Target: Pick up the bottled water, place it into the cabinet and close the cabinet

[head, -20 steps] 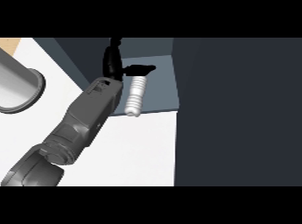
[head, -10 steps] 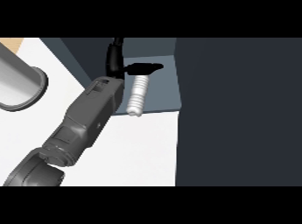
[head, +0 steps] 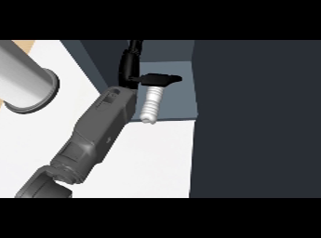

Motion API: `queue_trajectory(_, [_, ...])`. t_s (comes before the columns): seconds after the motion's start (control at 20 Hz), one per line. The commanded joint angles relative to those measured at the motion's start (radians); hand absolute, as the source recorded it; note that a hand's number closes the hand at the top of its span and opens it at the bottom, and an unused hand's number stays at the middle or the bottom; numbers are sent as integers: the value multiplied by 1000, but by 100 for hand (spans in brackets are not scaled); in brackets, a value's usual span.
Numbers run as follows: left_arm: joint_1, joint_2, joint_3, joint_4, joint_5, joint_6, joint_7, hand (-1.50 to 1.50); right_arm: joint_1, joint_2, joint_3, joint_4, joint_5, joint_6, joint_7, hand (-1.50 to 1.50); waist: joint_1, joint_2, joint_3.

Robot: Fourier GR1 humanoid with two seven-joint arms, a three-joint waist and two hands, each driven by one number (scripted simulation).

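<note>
The left robot hand (head: 143, 76) is open over the top of the water bottle (head: 151, 104) — released inside the cabinet (head: 180, 100).

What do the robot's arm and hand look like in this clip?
One arm shows: a dark grey forearm of boxy, panelled segments with a rounded joint at its lower end. It ends in a slim black hand. No cables or markings are visible. A light grey cylinder sits upper left.

One grey forearm extends forward, its robot hand (head: 151, 79) open, thumb out.
</note>
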Motion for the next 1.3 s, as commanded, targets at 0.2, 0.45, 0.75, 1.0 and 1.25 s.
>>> queue_trajectory(0.2, [182,23,-29,-194,54,-88,25,-150,10,-10,-21,-29,-13,-19,29,-150,62,-25,-5])
queue_trajectory(0.45, [325,54,-105,-373,70,-122,80,-150,61,0,8,-24,14,-25,-1,-150,79,-34,-4])
queue_trajectory(0.75, [460,51,-176,-687,113,-70,224,-150,93,-5,24,-41,15,-18,-20,-150,74,-31,-4])
queue_trajectory(1.0, [663,109,-257,-1011,109,-63,316,-150,53,11,40,-34,37,-47,14,-150,86,-28,-4])
queue_trajectory(1.25, [938,136,-374,-1370,81,3,382,-150,48,14,58,-27,53,-40,-18,-150,66,-21,-4])
